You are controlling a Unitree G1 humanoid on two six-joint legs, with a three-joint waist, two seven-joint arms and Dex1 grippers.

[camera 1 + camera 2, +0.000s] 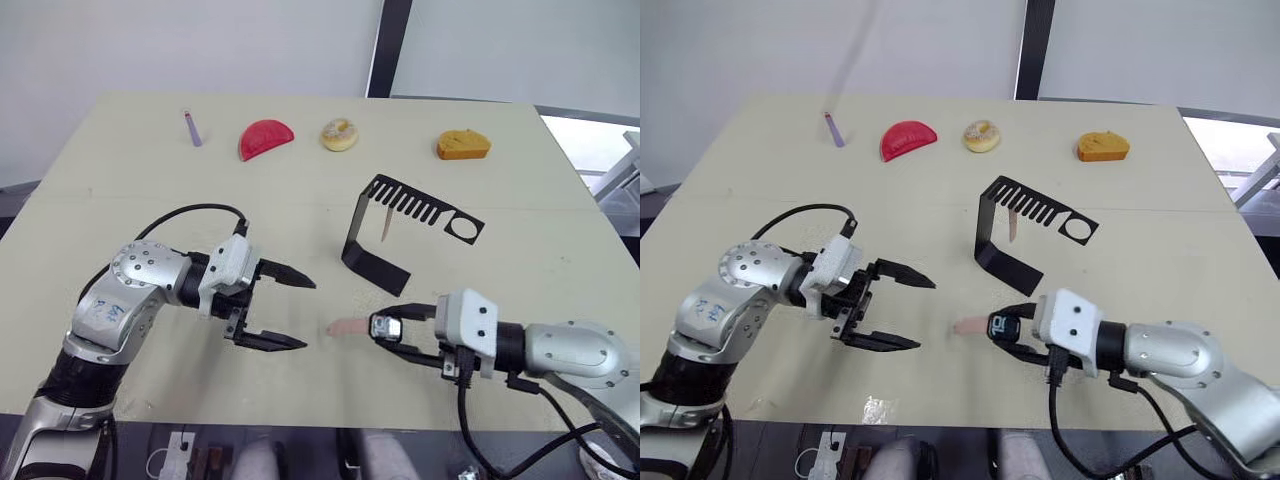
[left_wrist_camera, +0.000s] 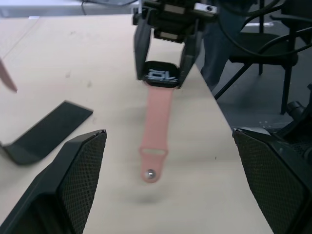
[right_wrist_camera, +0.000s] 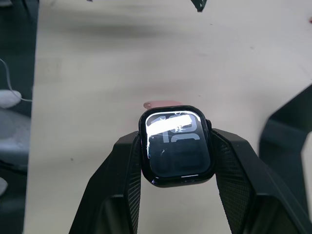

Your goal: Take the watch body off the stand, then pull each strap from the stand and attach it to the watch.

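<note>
holding left pincer [image 1: 285, 310] wide, empty, low over tabletop [image 1: 120, 170], mouth facing fitted strap [image 1: 347, 326]. next job, my read: fetch second strap [image 1: 386, 225] hanging from stand [image 1: 375, 262] comb arm; draw it straight along slot, no twisting, stand may tip. right pincer [image 1: 1006, 329] clamped on watch body [image 1: 1002, 325], near stand foot; keep body level, free lug facing out for slide-in. count: one watch body, two straps (one on body, one on stand), one stand, two pincers. far edge: purple stick [image 1: 192, 128], three toy foods [image 1: 339, 134].
</note>
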